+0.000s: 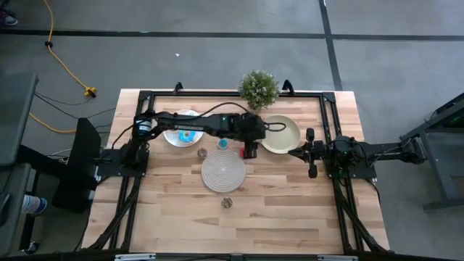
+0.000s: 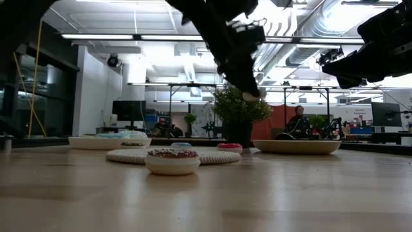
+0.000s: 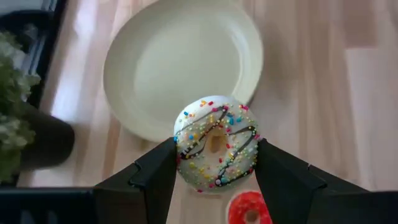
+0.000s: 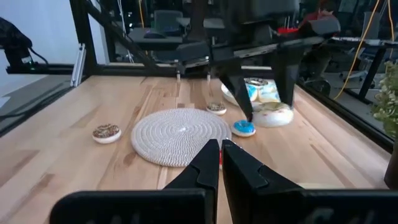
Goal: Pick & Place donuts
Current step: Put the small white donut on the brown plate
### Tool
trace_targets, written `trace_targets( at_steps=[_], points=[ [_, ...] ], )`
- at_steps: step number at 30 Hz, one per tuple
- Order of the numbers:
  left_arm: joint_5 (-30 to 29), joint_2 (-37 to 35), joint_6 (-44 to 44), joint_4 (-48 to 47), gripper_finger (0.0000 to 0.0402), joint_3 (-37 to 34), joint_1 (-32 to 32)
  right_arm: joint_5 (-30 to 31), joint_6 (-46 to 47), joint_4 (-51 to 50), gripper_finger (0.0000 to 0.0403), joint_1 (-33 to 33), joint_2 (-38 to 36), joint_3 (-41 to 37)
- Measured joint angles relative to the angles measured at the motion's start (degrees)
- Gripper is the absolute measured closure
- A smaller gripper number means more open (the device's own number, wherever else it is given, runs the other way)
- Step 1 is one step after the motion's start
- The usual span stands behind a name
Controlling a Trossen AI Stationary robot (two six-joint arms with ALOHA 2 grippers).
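Observation:
A white-iced donut (image 3: 216, 149) with coloured sprinkles and dark drizzle hangs between the fingers of my left gripper (image 3: 216, 157), above the table just short of the cream plate (image 3: 180, 62). The high view shows this gripper (image 1: 251, 145) between the woven mat (image 1: 223, 171) and that plate. Below it a red donut (image 3: 249, 208) lies on the table. A blue donut (image 4: 244, 128) lies beside the mat. Other donuts (image 1: 187, 134) lie on the white plate (image 1: 171, 138). My right gripper (image 4: 221, 155) waits shut at the table's right side. My left gripper pinches the white donut by two opposite sides of its outer rim (image 3: 184, 163) between its two fingers (image 3: 155, 174). The fingers slant down from the table's left side. The donut is lifted clear of the table, its iced face turned toward the wrist camera.
A potted plant (image 1: 259, 88) stands at the far edge, next to the cream plate. A sprinkled brown donut (image 1: 227, 203) lies near the front, a small one (image 1: 202, 153) left of the mat. A black frame (image 1: 330, 123) borders the table. People sit in the room behind.

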Motion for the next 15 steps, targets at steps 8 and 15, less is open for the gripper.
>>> trace_targets(
  at_steps=[8, 15],
  points=[
    [3.7, 5.3, 3.2, 5.2, 0.0204, 3.2, 2.3, 0.0, 0.0, 0.0, 0.0391, 0.0, 0.8, 0.0],
    [5.8, 7.9, 3.3, 7.9, 0.0204, 3.0, 2.9, 0.0, 0.0, 0.1, 0.0391, 0.0, 0.9, 0.0]
  ],
)
